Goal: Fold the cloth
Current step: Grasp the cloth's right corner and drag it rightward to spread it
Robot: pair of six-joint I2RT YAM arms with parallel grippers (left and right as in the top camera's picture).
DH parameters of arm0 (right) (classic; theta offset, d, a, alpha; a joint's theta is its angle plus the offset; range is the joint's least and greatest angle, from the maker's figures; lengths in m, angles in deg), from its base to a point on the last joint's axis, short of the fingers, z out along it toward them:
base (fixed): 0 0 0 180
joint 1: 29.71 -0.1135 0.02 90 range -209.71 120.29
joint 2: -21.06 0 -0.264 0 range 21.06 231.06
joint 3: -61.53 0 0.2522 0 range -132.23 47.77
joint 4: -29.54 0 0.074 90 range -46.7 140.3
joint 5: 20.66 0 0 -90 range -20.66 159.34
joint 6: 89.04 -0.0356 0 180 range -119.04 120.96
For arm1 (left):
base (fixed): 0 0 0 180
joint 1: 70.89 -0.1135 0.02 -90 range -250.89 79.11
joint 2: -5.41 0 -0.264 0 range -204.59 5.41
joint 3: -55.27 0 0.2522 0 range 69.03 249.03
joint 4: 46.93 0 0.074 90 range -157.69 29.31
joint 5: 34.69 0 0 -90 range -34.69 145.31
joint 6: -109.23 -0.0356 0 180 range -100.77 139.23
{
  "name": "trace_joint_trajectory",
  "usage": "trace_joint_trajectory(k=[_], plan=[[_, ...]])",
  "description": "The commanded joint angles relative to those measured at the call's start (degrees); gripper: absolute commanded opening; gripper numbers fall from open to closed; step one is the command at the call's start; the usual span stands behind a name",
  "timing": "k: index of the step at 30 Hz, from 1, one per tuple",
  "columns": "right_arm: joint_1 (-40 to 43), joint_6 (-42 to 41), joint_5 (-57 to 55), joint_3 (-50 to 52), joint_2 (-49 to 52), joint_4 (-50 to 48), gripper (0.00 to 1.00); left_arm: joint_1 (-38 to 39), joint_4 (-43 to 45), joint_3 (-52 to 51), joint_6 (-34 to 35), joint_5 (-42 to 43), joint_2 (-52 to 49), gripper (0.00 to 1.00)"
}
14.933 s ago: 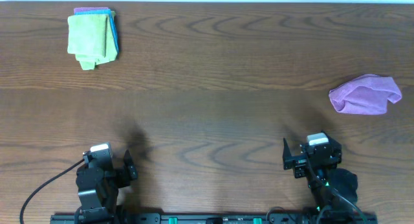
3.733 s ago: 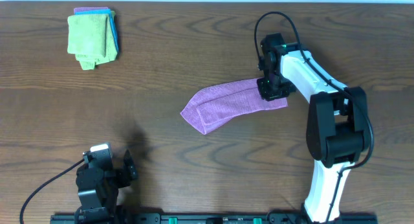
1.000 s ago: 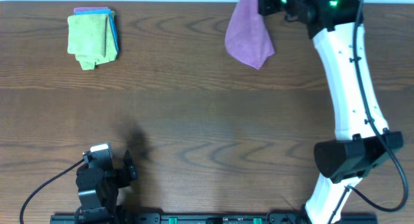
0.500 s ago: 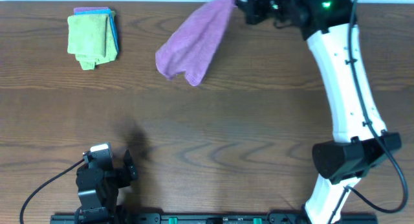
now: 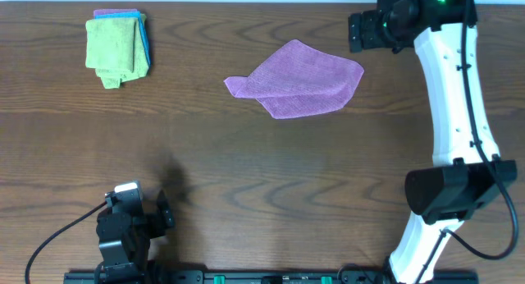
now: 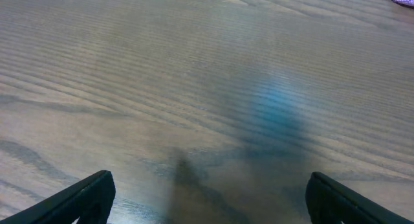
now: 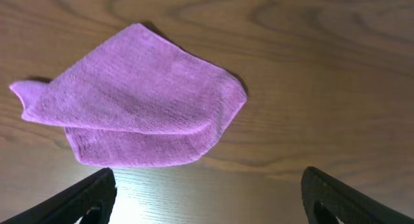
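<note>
The purple cloth (image 5: 299, 79) lies on the table at the upper middle, loosely doubled over with one layer on another and a corner pointing left. It fills the upper left of the right wrist view (image 7: 136, 101). My right gripper (image 5: 367, 31) hangs open and empty above the table just right of the cloth; its fingertips (image 7: 207, 201) show wide apart with bare wood between them. My left gripper (image 5: 160, 212) rests at the near left edge, open and empty (image 6: 207, 201), far from the cloth.
A stack of folded cloths, green (image 5: 113, 50) on top of blue and purple ones, sits at the far left corner. The brown wooden table (image 5: 262, 169) spans the view.
My right gripper swung the hanging cloth leftward, then let it go. The cloth now lies on the table, and the gripper has moved back to the right, open.
</note>
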Motion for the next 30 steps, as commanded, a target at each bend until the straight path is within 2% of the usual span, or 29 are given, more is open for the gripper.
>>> trace_joint_trajectory(k=[1,3,4,5,6,9,14,30], plan=[[-1.36,4.61,3.21,4.37,0.76,-3.13,0.87,0.26,-0.63,-0.96,0.2,0.15,0.33,0.95],[-1.88,5.16,5.57,8.22,0.79,-7.87,0.76,0.26,-0.63,-0.96,0.2,0.15,0.33,0.95],[-2.25,5.16,6.51,10.97,0.79,-11.74,0.36,0.26,-0.63,-0.96,0.2,0.15,0.33,0.95],[-2.6,5.09,6.8,12.81,0.79,-14.8,0.13,0.26,-0.63,-0.96,0.2,0.15,0.33,0.95],[-2.93,4.98,7.13,14.25,0.79,-17.57,0.01,0.26,-0.63,-0.96,0.2,0.15,0.33,0.95],[-4.42,5.01,7.98,19.12,1.09,-28.5,0.01,0.26,-0.63,-0.96,0.2,0.15,0.33,0.95],[-6.32,5.6,7.98,23.34,3.52,-38.6,0.01,0.26,-0.63,-0.96,0.2,0.15,0.33,0.95],[-7.32,4.83,13.57,23.34,17.51,-50.03,0.01,0.26,-0.63,-0.96,0.2,0.15,0.33,0.95]])
